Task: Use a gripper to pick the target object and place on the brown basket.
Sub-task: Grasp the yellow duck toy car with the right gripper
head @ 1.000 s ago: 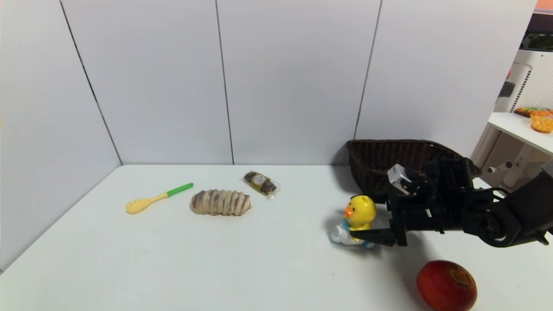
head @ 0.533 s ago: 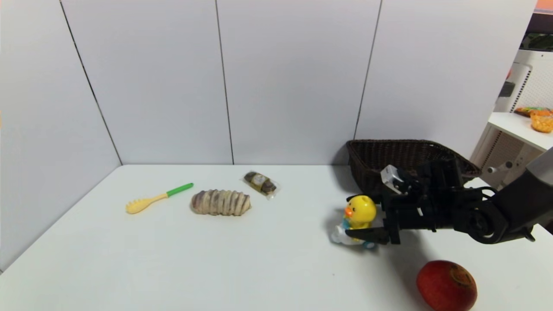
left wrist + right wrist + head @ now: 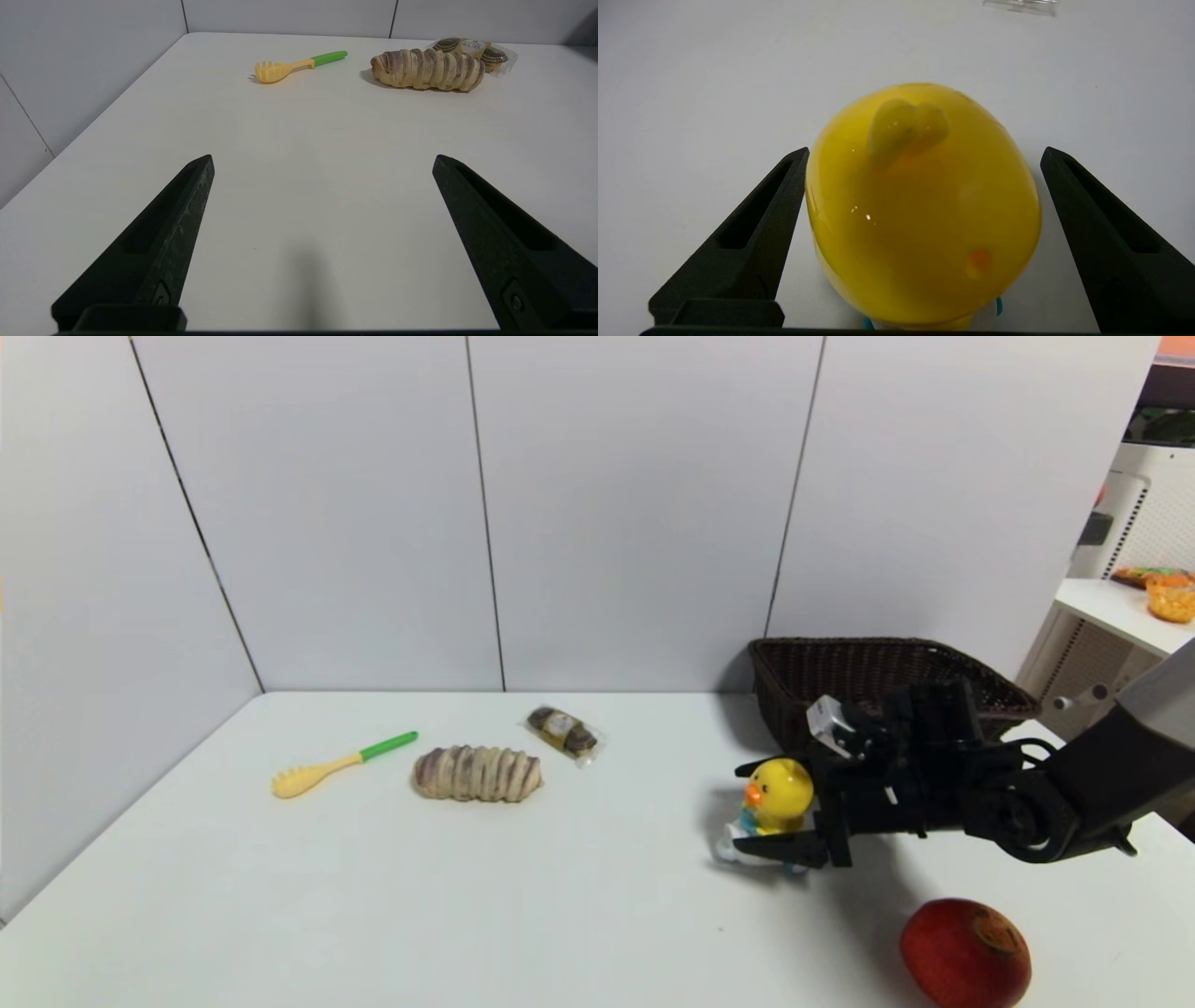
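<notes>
A: Fruit first: a red fruit [image 3: 965, 952] lies on the table [image 3: 560, 915], nearer the robot than the duck [image 3: 777, 795] and a little to the duck's right.

B: And the duck itself?

A: It stands upright on the table on its white vehicle, beak toward the robot's left. The right tool [image 3: 756, 808] straddles it, one finger [image 3: 738, 242] on each side, spread wide. In the right wrist view the left-hand finger looks about at the yellow body; the other stands clear of it. Nothing is gripped.

B: So how far along?

A: Early, I judge. The approach looks finished; closing, lifting, carrying and release into the basket are all left.

B: The left tool [image 3: 322, 161]?

A: Spread apart and empty, hovering above bare table well to the duck's left.

B: Beyond the duck?

A: The brown basket [image 3: 873, 677] sits just behind the duck and to its right, against the wall. Far to the duck's left lie a striped bread roll [image 3: 477, 773], a wrapped chocolate pack [image 3: 563, 732] and a yellow pasta fork [image 3: 341, 765].
</notes>
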